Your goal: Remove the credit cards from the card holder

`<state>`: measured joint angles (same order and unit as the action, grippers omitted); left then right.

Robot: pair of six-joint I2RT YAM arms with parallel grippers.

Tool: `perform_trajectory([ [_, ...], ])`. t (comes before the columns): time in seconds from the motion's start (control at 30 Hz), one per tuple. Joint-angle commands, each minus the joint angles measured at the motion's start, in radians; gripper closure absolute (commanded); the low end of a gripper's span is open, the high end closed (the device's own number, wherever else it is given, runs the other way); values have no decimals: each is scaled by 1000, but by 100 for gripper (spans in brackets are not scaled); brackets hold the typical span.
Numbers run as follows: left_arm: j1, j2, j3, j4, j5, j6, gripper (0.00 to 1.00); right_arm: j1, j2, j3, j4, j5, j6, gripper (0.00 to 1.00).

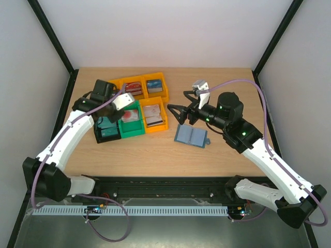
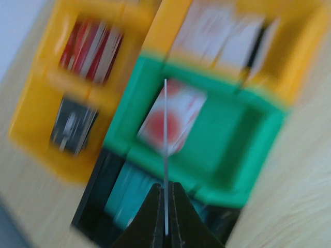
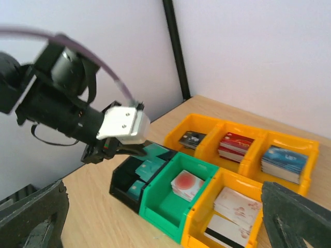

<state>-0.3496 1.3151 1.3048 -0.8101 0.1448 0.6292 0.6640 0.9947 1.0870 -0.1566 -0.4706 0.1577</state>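
Left gripper (image 2: 165, 187) clenched on one credit card (image 2: 165, 119), seen edge-on.
Beyond its fingertips: green bin (image 2: 243, 144) holding a white-and-red card (image 2: 183, 111); black bin (image 2: 90, 206) beneath its fingers; orange bins (image 2: 31, 129) farther out. Right gripper (image 1: 177, 113) spread wide, holding nothing; card holder (image 1: 191, 136) lies open on the table (image 1: 155, 155) just beside it, untouched.

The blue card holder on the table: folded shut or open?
Open: the card holder lies spread flat on the table, both inner halves showing.
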Motion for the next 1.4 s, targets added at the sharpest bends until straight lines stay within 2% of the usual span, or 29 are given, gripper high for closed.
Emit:
perform_trajectory([
  [0.0,146,-2,-186,232,-389,245,98,-10,-15,-15,-34,91,15,1],
  [0.13,252,32,-266,379,-391,392,98,-13,-30,-32,-35,83,10,1],
  [0.33,264,50,-403,549,-328,537,98,-16,-44,-50,-38,86,9,1],
  [0.57,265,107,-453,577,-326,577,98,-18,-57,-51,-48,92,5,1],
  [0.7,265,99,-474,578,-280,588,98,-20,-62,-51,-47,89,2,1],
  [1.0,264,149,-576,791,-380,661,98,-21,-69,-52,-53,84,1,1],
  [1.13,263,174,-590,888,-418,645,98,-21,-74,-54,-52,70,0,1],
  [1.17,262,169,-590,899,-418,632,95,-21,-76,-53,-53,65,-1,1],
  [1.2,262,163,-589,900,-410,619,86,-21,-77,-54,-54,65,1,1],
  [1.3,262,145,-593,855,-377,618,45,-21,-83,-59,-56,68,0,1],
  [1.37,262,140,-590,819,-373,625,32,-21,-86,-58,-58,68,-1,1],
])
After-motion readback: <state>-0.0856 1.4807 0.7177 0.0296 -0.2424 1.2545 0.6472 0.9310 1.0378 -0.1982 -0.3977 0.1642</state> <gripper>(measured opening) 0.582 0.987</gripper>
